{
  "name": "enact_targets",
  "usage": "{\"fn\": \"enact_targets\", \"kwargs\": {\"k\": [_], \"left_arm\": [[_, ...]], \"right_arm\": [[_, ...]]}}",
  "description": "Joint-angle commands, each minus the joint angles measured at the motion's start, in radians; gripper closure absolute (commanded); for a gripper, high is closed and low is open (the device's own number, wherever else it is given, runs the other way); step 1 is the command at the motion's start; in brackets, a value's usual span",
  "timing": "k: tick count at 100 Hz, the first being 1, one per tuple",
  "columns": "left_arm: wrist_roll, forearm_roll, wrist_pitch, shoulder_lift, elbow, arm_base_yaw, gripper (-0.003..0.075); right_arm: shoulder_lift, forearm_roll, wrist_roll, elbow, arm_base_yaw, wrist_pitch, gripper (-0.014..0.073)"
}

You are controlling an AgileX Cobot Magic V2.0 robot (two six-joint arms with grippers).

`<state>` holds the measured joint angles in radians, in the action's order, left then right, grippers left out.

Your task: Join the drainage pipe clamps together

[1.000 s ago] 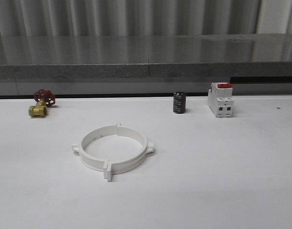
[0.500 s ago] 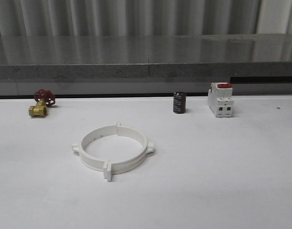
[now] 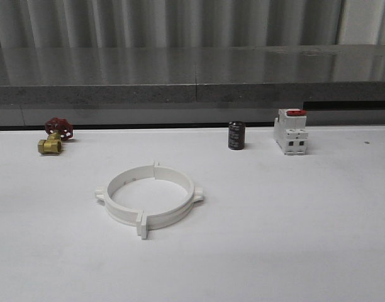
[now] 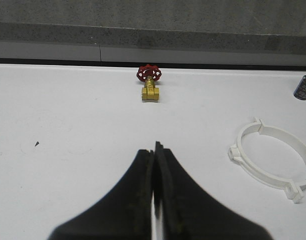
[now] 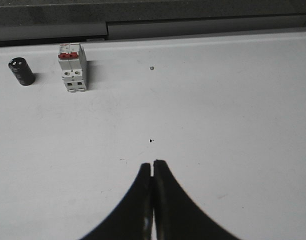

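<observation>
On the white bench [image 3: 293, 226], near its middle, the two clamps [image 3: 149, 198] lie flat, joined end to end as one wide ring; flanges meet at the front and the back, ear tabs stick out left and right. Nothing touches the ring. Bench surface matte white, with a few tiny dark specks in the wrist views.

Along the far edge: brass valve [image 3: 54, 137] with red handwheel at far left; dark capacitor [image 3: 236, 135] standing upright; just right of it a white breaker [image 3: 290, 131] with red switch. All well apart from the ring.

Behind the bench, a grey speckled ledge [image 3: 192, 85], then a corrugated metal wall [image 3: 167, 22].

Left tool [image 4: 154, 150]: jaws pressed together, nothing between them, over bare bench, valve beyond it. Right tool [image 5: 152, 167]: jaws also together, holding nothing, over bare bench well clear of the breaker.
</observation>
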<state>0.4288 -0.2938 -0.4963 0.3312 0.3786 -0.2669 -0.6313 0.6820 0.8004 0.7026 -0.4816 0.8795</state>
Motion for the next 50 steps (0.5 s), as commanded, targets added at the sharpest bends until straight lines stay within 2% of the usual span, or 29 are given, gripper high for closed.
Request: {"fn": "enact_targets", "kwargs": {"k": [1,12,20,41,50], "left_arm": [[0.010,-0.007,0.067,0.007,0.027,0.002,0.0741],[0.010,-0.007,0.067,0.007,0.027,0.002,0.0741],[0.010,-0.007,0.067,0.007,0.027,0.002,0.0741],[0.010,-0.007,0.067,0.007,0.027,0.002,0.0741],[0.010,-0.007,0.067,0.007,0.027,0.002,0.0741]], "right_arm": [[0.044,-0.007,-0.100,0.000,0.044,-0.089,0.0659],[0.139,-0.093,-0.216,-0.060,0.129,-0.205,0.0659],[0.216,-0.191,-0.351,-0.119,0.209,-0.305,0.0659],[0.405,-0.650,-0.892,-0.290,0.393,-0.555,0.0659],[0.481,-0.796,-1.013,-0.373,0.430,-0.626,0.0659]]}}
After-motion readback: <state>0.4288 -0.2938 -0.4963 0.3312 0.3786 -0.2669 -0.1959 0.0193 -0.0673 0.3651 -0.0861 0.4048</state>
